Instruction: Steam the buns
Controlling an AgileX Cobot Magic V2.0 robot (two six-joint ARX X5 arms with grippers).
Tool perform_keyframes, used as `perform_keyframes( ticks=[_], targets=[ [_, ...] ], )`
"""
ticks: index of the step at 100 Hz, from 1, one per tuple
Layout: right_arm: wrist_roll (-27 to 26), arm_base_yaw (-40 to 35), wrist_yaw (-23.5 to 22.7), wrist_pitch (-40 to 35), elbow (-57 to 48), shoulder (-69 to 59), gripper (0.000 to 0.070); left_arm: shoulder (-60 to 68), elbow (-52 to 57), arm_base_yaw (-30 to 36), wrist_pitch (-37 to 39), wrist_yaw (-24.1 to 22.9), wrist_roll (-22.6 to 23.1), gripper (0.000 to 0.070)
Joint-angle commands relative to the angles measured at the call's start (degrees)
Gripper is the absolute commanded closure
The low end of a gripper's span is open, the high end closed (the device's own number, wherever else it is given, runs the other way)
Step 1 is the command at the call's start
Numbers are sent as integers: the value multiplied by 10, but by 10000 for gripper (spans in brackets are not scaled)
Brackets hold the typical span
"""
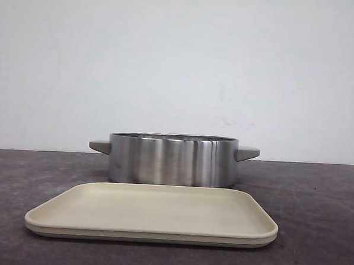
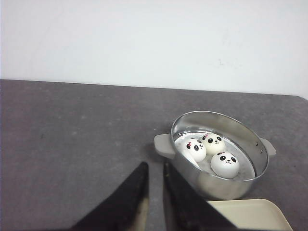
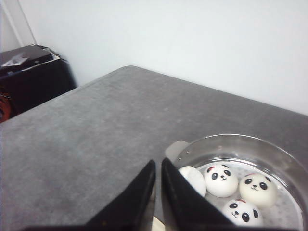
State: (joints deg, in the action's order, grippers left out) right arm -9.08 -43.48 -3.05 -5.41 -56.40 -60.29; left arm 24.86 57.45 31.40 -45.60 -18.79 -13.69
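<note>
No arm was caught in the front view; each was known only from its own wrist camera. The left gripper [image 2: 155,192] was held above the grey table [image 2: 72,144], short of the steamer pot [image 2: 219,185], its black fingers [image 2: 127,197] drawn nearly together with a thin slit left between them and nothing clamped there. The right gripper [image 3: 158,192] was posed likewise over the table, its fingers [image 3: 134,202] almost closed on a narrow gap, empty, with the near rim of the pot just beside them. The pot, a shallow round steel vessel with two pale side handles [image 2: 164,146], was seen to contain the buns [image 3: 221,180]: in the right wrist view four were counted, three showing panda faces and one [image 3: 192,179] turned so that only its plain white side was presented, partly hidden behind a fingertip. In the left wrist view only three buns [image 2: 224,164] were made out clearly, resting together on the perforated floor of the pot. A cream rectangular tray [image 1: 152,217] was set on the table just in front of the pot, and its surface was shown bare in the front view; only a corner of it [image 2: 250,214] was caught by the left wrist camera. From the front the pot's wall [image 1: 172,162] concealed its contents entirely. A dark box-like object [image 3: 33,77] beyond the table's edge was shown only by the right wrist camera.
</note>
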Motion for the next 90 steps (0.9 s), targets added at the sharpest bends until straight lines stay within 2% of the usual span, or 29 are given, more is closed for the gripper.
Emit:
perform_keyframes(
  ticks=[1,28,90],
  targets=[
    [-10,-8,1,7,-5,-2,687,-10,4,4,-2,-5,-5,700],
    [-10,-10,0,8,-5,-2,686,-24,4,4,-37,-7,-5,700],
    [-10,-10,0,7,-5,-2,687,-24,4,4,-37,-7,-5,700]
  ],
)
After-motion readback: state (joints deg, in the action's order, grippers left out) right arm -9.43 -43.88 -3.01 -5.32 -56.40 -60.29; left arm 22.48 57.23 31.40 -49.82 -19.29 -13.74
